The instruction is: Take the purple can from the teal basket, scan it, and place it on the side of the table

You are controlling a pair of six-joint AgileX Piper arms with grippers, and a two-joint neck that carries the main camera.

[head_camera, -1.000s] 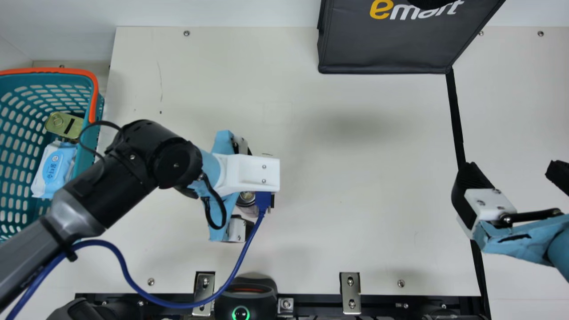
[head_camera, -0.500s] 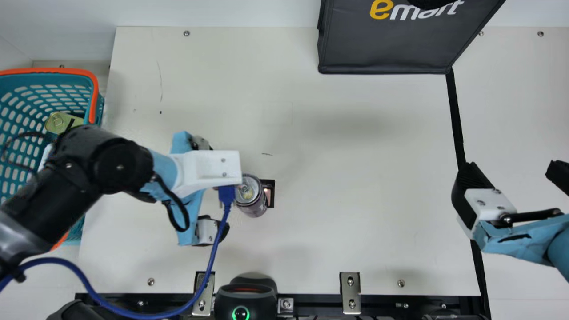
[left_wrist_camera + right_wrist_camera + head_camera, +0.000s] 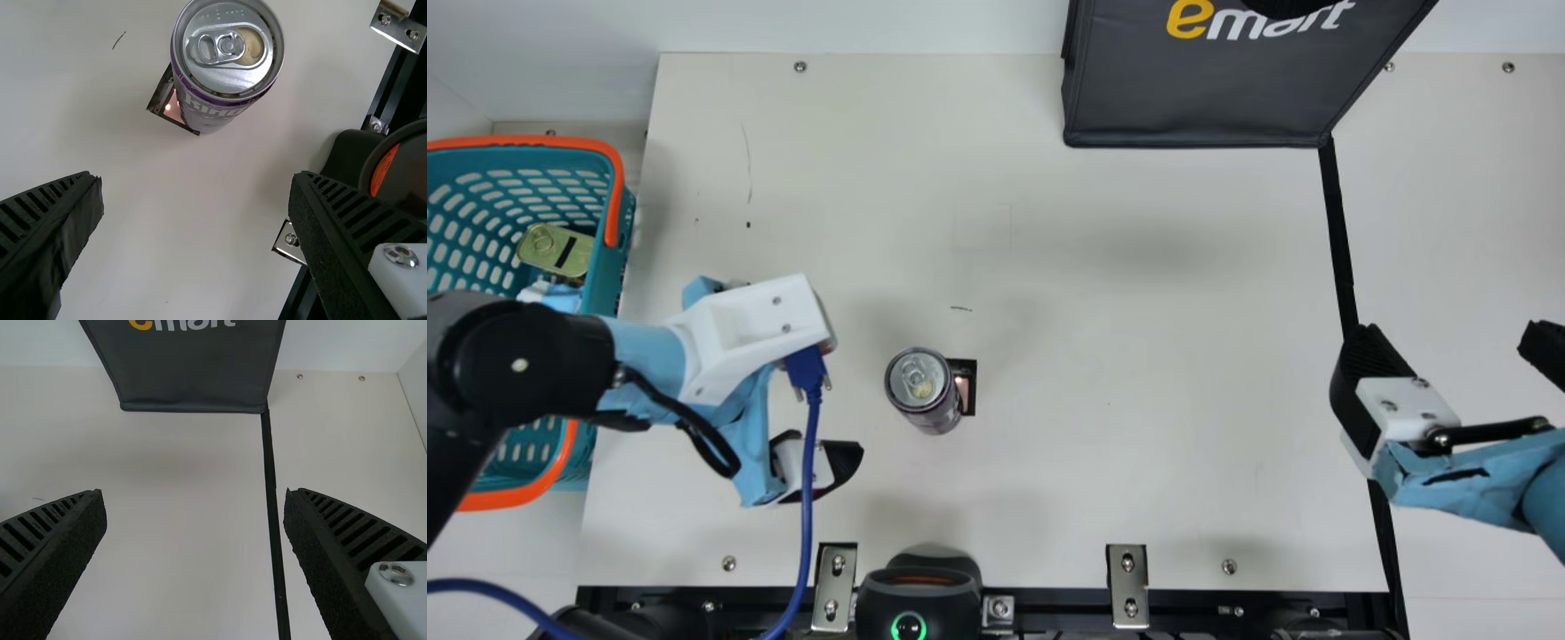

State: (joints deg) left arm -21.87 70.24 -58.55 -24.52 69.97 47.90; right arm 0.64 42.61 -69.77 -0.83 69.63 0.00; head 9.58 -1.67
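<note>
My left claw [image 3: 841, 393] is wide open with nothing in it, above the left part of the tabletop [image 3: 1138, 400], its two ribbed fingers [image 3: 333, 213] well apart and neither touching the purple can [image 3: 925, 391]. The can stands upright on the tabletop, between my two claws but much nearer the left one, and it partly hides a small dark-framed window [image 3: 968, 404] that glows pinkish. I can see the can's silver lid and pull tab. My right claw [image 3: 1449, 336] is wide open too, empty, over the right side by a black strip [image 3: 1336, 231]. On my left sits the teal basket [image 3: 612, 267] with its orange handle [image 3: 615, 196], holding a gold tin [image 3: 556, 250] and a blue-and-white pack [image 3: 560, 297], partly behind my arm. A dark bag [image 3: 1200, 98] stands at the far edge, and a black scanner [image 3: 919, 600] with a green ring of light is at the near edge.
</note>
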